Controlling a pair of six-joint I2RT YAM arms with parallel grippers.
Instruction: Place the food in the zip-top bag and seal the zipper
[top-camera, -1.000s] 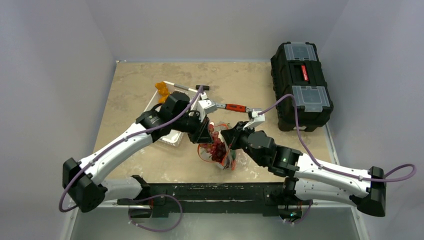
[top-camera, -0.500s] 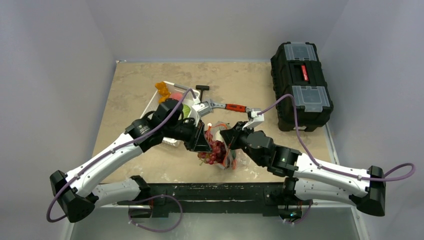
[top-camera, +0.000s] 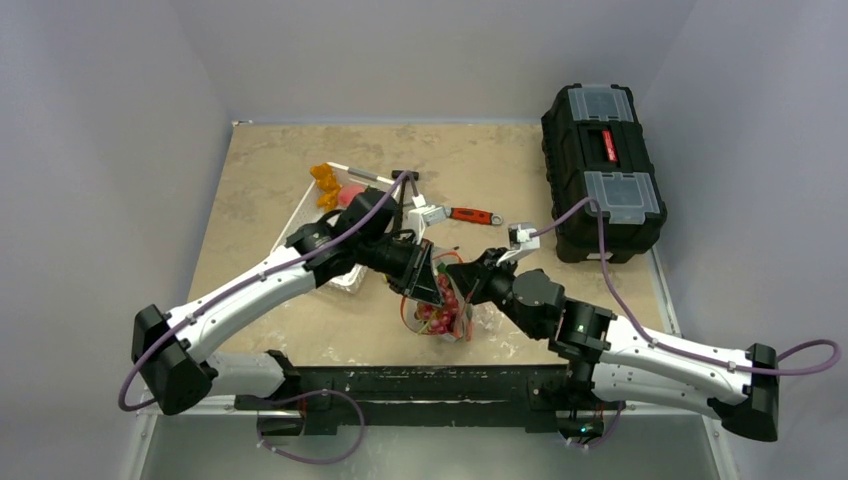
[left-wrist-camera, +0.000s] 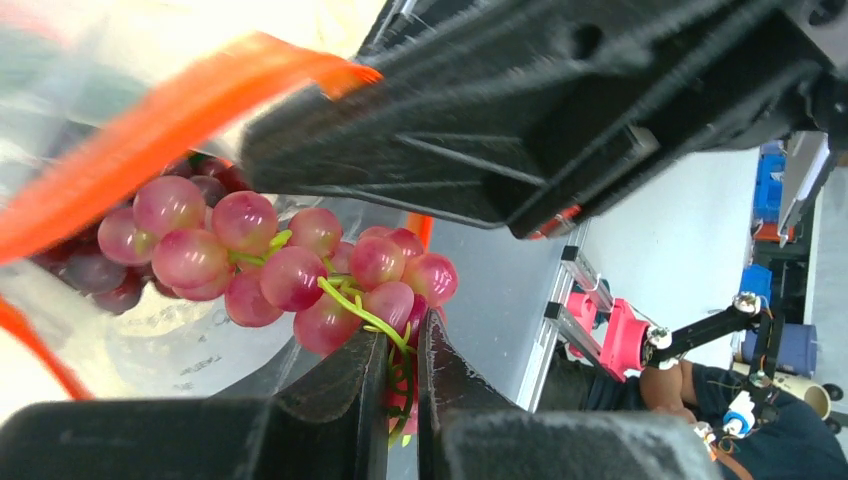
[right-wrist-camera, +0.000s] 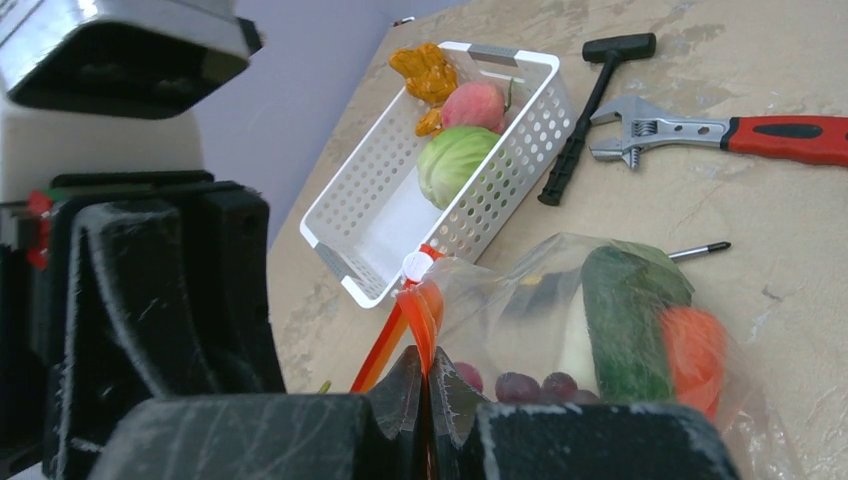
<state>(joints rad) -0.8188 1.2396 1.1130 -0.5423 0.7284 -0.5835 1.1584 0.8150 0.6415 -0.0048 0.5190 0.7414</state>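
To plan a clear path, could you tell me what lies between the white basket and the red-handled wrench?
A black hammer lies between them, clearest in the right wrist view.

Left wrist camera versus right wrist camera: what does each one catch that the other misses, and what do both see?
Only the left wrist view shows the left tool pinching the green stem of the grapes up close. Only the right wrist view shows the white basket holding a peach and cabbage, plus the hammer, the wrench, and the right tool clamped on the zipper. Both show the clear bag, its red-orange zipper, and grapes.
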